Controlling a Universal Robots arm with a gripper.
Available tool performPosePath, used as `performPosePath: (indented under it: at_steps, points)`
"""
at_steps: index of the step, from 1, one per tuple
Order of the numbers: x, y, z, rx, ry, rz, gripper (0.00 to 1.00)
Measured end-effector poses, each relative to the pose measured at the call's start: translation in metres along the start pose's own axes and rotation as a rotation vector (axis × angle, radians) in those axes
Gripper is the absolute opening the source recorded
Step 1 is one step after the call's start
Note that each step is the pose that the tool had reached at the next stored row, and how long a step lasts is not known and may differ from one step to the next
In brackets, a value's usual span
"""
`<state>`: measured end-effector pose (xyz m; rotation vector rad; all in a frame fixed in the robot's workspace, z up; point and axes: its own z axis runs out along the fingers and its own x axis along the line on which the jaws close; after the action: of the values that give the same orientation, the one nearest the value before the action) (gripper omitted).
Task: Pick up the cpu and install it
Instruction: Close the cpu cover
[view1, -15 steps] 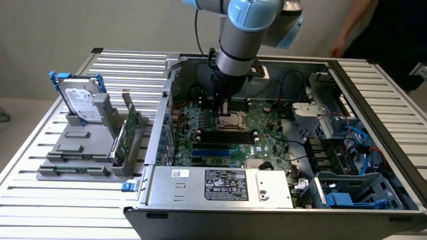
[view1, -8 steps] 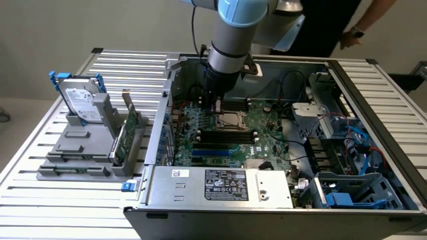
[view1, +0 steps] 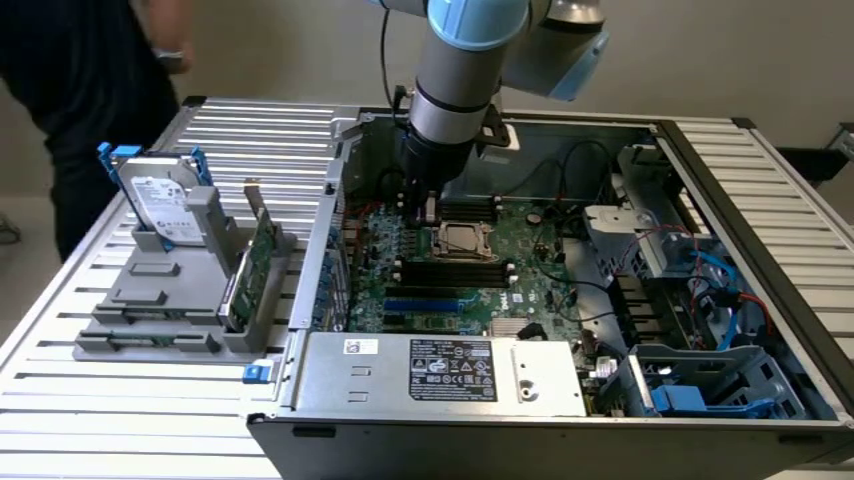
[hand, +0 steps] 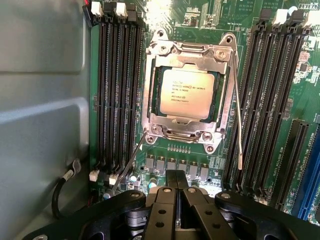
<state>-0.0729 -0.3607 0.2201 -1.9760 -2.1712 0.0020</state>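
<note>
Pincer (hand: 177, 176) hangs closed near cpu (hand: 187, 93) seated in socket frame (hand: 192, 51).

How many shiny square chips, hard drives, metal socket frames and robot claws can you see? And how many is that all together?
cpu: 1
hard drive: 1
socket frame: 1
gripper: 1
Total: 4
</note>
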Motion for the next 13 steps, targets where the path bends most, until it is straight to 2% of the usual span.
performPosePath:
  at_steps: [11,12,13]
  points:
    - [0.0001,-0.0008,0.0,-0.0001,0.0001,0.001,0.11]
    - [0.0002,-0.0017,-0.0009,-0.0006,0.0022,0.004,0.11]
    - [0.0006,-0.0026,-0.0025,-0.0015,0.0071,0.007,0.11]
